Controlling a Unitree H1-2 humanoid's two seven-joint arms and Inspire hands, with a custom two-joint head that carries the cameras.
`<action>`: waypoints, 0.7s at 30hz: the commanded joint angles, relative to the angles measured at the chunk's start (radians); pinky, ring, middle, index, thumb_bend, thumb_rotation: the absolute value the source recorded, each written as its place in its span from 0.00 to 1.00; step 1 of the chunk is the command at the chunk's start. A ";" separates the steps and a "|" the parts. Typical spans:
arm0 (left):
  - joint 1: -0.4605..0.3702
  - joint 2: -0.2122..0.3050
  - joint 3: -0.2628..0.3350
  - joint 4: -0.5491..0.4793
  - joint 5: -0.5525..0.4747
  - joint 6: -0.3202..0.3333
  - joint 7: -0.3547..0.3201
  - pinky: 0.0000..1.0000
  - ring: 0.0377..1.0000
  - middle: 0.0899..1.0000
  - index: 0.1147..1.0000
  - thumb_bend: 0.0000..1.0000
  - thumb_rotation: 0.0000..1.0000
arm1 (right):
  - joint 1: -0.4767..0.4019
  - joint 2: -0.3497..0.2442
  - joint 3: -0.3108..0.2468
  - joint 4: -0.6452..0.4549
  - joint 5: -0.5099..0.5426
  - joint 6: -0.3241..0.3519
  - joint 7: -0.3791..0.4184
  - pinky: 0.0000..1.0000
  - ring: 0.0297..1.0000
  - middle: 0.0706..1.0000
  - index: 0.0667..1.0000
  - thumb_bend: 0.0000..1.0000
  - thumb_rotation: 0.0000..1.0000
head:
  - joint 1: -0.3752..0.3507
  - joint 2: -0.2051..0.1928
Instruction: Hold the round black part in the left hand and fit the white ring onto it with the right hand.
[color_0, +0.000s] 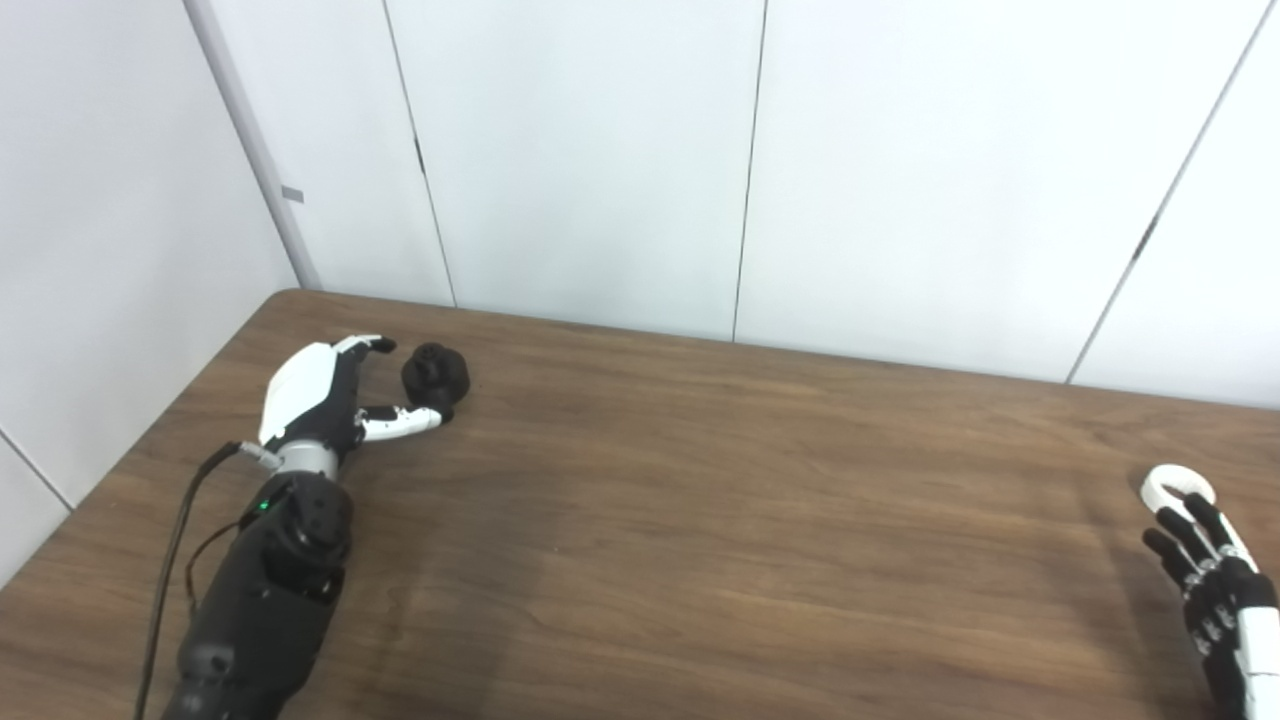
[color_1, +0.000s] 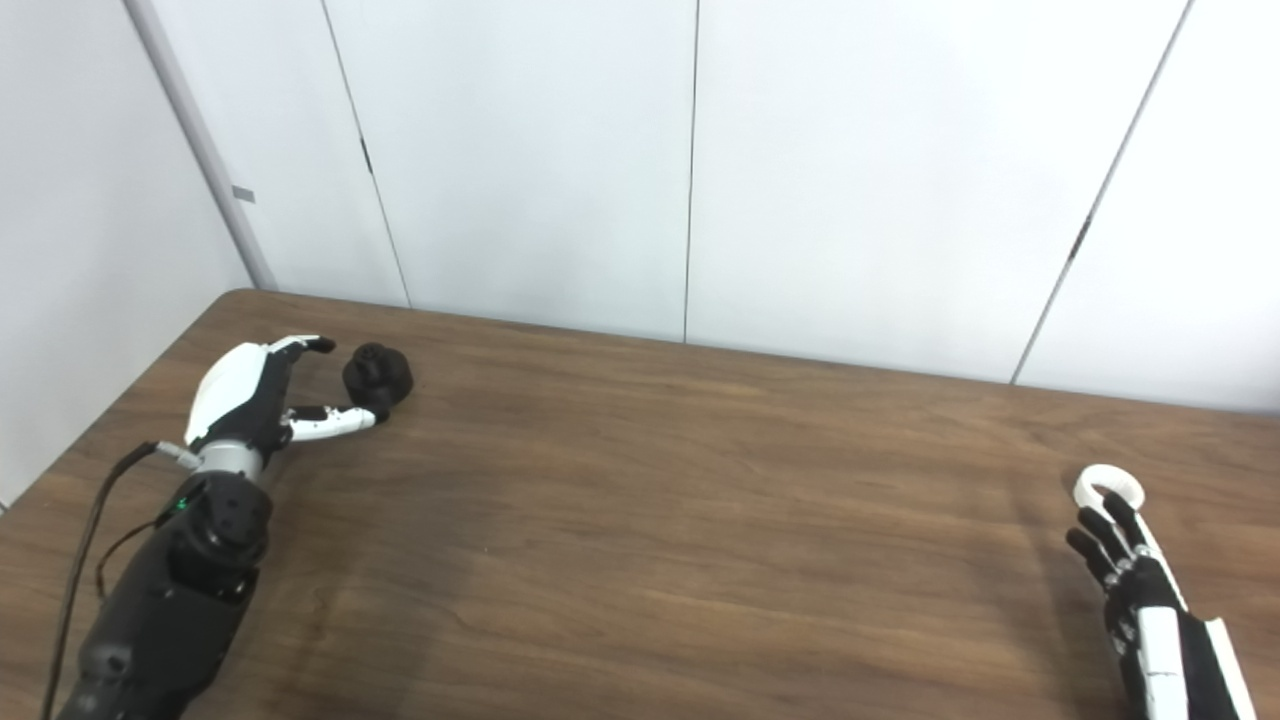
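The round black part (color_0: 436, 373) rests on the wooden table (color_0: 700, 500) at the far left. My left hand (color_0: 325, 400) lies beside it, open, with the thumb reaching under the part's near side and the fingers curved behind it; it does not grip the part. The white ring (color_0: 1178, 487) lies flat near the table's right edge. My right hand (color_0: 1215, 590) is just in front of it, fingers spread and open, with the fingertips (color_0: 1195, 505) at the ring's near rim.
White wall panels (color_0: 700, 150) rise directly behind the table's far edge. A black cable (color_0: 175, 540) runs along my left forearm. The table's left edge passes close to my left arm.
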 joint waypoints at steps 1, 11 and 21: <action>-0.075 0.048 -0.008 0.020 0.030 0.006 0.023 1.00 0.99 0.92 0.79 0.94 0.33 | 0.066 0.042 0.017 0.082 -0.001 -0.014 -0.008 0.97 0.90 0.91 0.93 0.58 0.99 | 0.000 0.000; -0.193 0.068 -0.082 0.207 0.035 0.040 0.028 1.00 1.00 0.94 0.79 0.97 0.33 | 0.069 0.043 0.019 0.075 0.000 -0.011 -0.003 1.00 0.91 0.91 0.94 0.60 1.00 | -0.010 0.000; -0.249 0.080 -0.120 0.318 0.026 0.043 0.042 1.00 1.00 0.95 0.81 0.99 0.35 | 0.070 0.047 0.020 0.075 -0.019 -0.018 -0.011 1.00 0.90 0.91 0.94 0.62 1.00 | -0.017 -0.001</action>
